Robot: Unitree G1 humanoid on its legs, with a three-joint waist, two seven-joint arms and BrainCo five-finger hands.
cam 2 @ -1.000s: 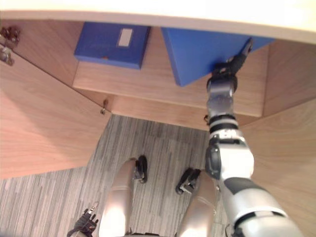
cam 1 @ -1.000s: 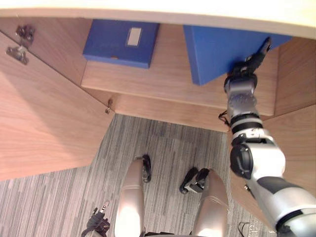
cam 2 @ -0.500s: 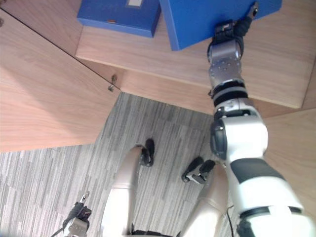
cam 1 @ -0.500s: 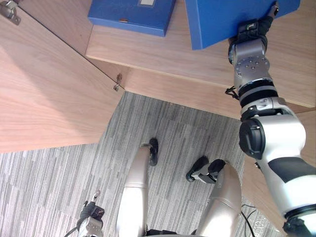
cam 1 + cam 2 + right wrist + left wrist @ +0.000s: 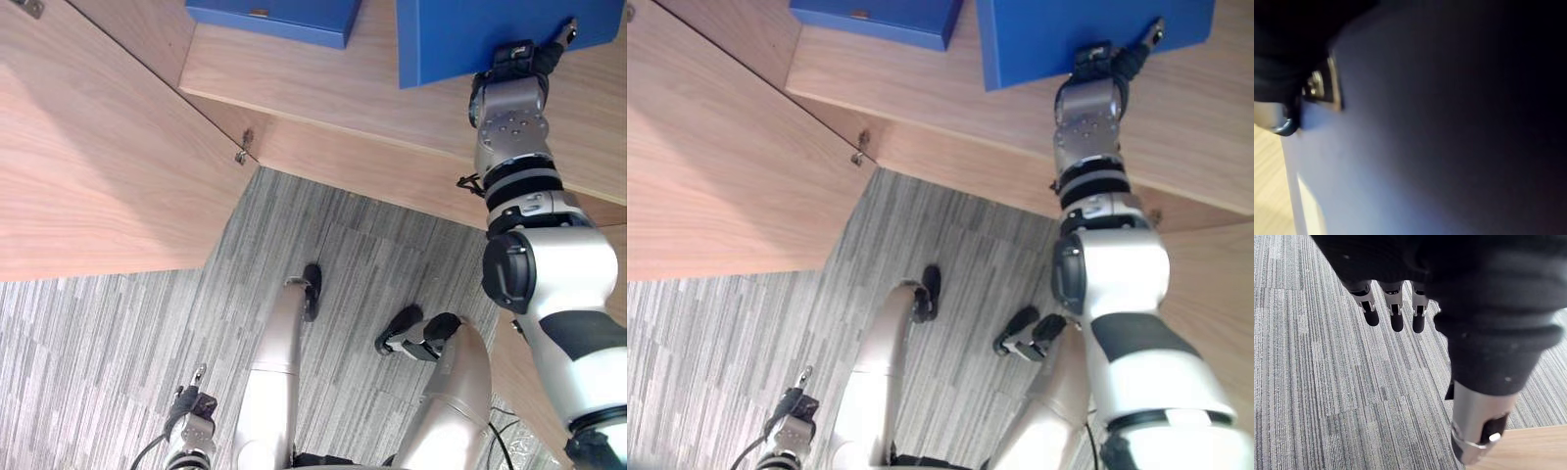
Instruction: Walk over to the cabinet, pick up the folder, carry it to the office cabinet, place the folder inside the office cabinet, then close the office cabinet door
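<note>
Now the right hand point(image 5: 517, 61) grips the lower edge of the large blue rectangular folder point(image 5: 460, 39). One of its fingers point(image 5: 566, 29) lies on the blue face. The folder is over the light wooden cabinet shelf point(image 5: 343, 93), right of a second blue folder point(image 5: 279, 15) lying flat. The open wooden cabinet door point(image 5: 98, 166) stands to the left. The left hand point(image 5: 1415, 289) hangs above grey striped carpet point(image 5: 1317, 382), fingers point(image 5: 1397, 316) straight, holding nothing.

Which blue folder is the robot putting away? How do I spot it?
Find the open wooden cabinet's shelf. Of two blue folders there, it is the folder on the right, with the robot's right hand at its near edge. The other folder sits alone.
</note>
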